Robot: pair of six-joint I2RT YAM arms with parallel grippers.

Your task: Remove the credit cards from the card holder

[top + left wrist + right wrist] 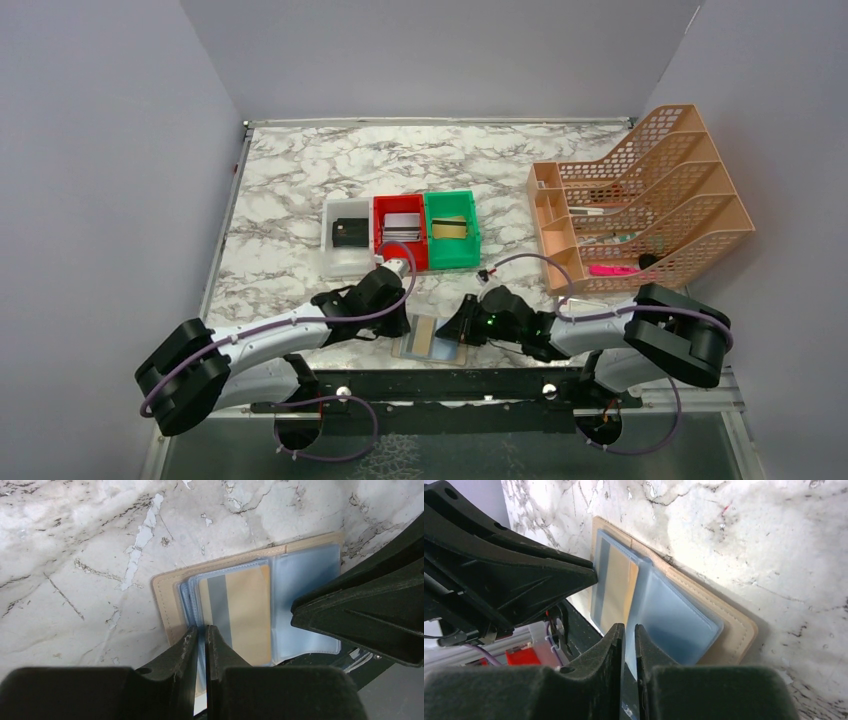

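The tan card holder [432, 340] lies open at the table's front edge, its bluish sleeves up; it also shows in the left wrist view [165, 597] and the right wrist view [734, 630]. A credit card [247, 615], tan with a grey stripe, sits in the left sleeve and also shows in the right wrist view [616, 587]. My left gripper [203, 630] is shut on the card's edge at the sleeve stack's left side. My right gripper [629, 628] is slightly open at an empty clear sleeve [674, 615]. In the top view the left gripper [408, 325] and the right gripper [456, 330] flank the holder.
Behind the holder stand a white bin [345, 240] with a black item, a red bin [400, 235] with greyish cards and a green bin [451, 230] with a gold card. An orange file rack [640, 205] stands at the right. Grey walls enclose the table.
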